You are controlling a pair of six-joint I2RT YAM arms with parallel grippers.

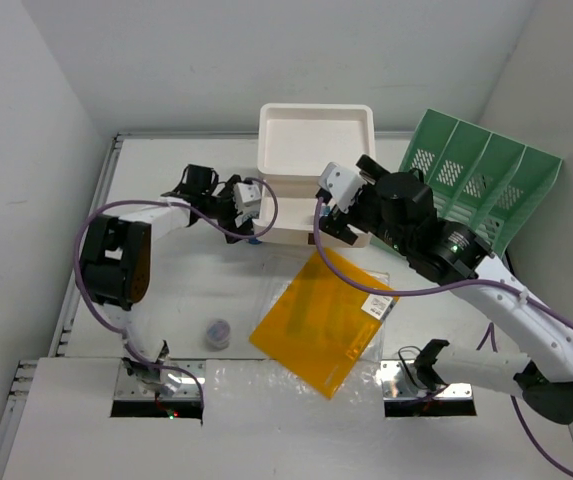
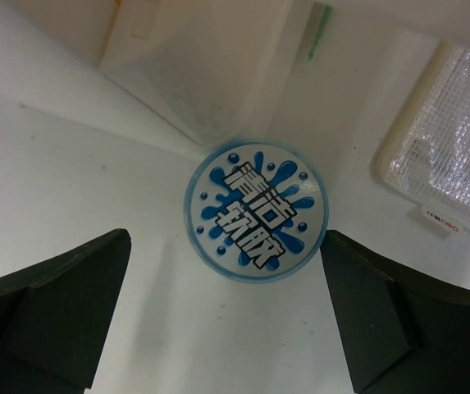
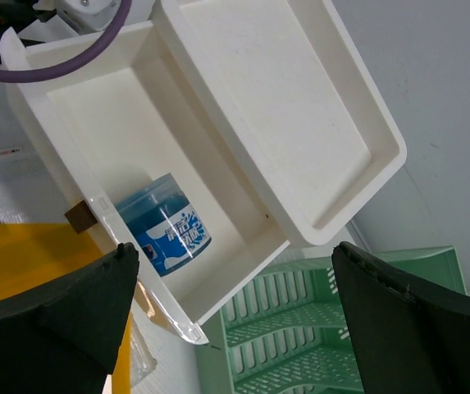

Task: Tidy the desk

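Desk is a flat white top filling the floor of the cell, with a thin metal rim down its left edge and plain pale walls on three sides. A white drawer box stands at the far middle. Its lower drawer is open on the near side, and a blue jar lies on its side inside. A green file rack is at the far right, near the box. An orange folder lies flat mid-desk, with a small round pot near its left corner. My left claw hangs over a round blue-and-white lid on the white surface — spread wide, clear of the lid on the left, with the right finger at its edge. My right claw is also spread wide and holds nothing — it hovers above the open drawer.
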